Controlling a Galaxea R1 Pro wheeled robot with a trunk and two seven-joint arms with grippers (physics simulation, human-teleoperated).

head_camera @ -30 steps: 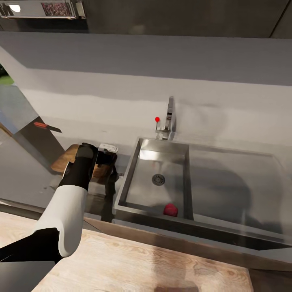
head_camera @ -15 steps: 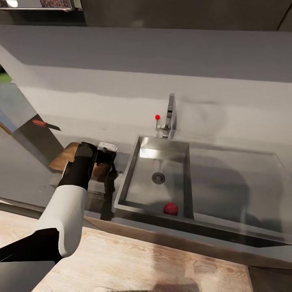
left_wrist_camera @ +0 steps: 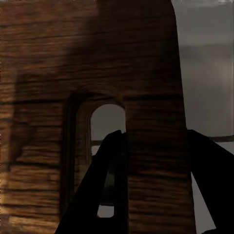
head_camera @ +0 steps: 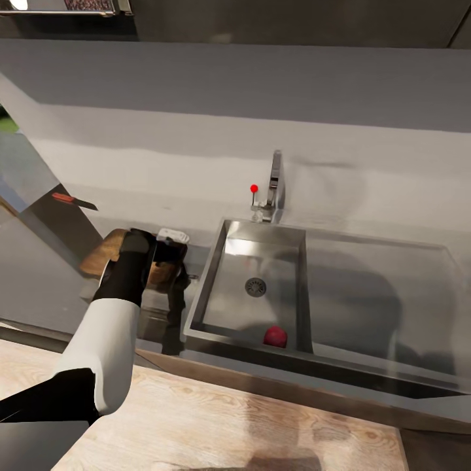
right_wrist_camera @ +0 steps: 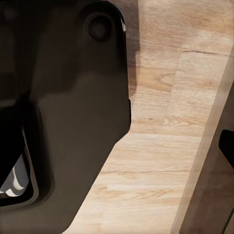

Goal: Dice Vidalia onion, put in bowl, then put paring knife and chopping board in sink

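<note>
Gripping: left end effector (left_wrist_camera: 146, 195) was clenched on the chopping board (left_wrist_camera: 73, 58), fingers astride the strip beside its handle slot.
Onion: onion (head_camera: 275, 337) sat in the sink (head_camera: 216, 261), untouched.
Knife: knife (head_camera: 73, 201) lay on the tabletop (head_camera: 386, 275), well apart.
Right end effector: held nothing.

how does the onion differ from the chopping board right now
The Vidalia onion is a small pinkish-red round bulb; the chopping board is brown, flat, grained wood and larger. The onion lies untouched in the sink; the board sits on the countertop, with the left tool straddling the strip beside its handle slot.
</note>
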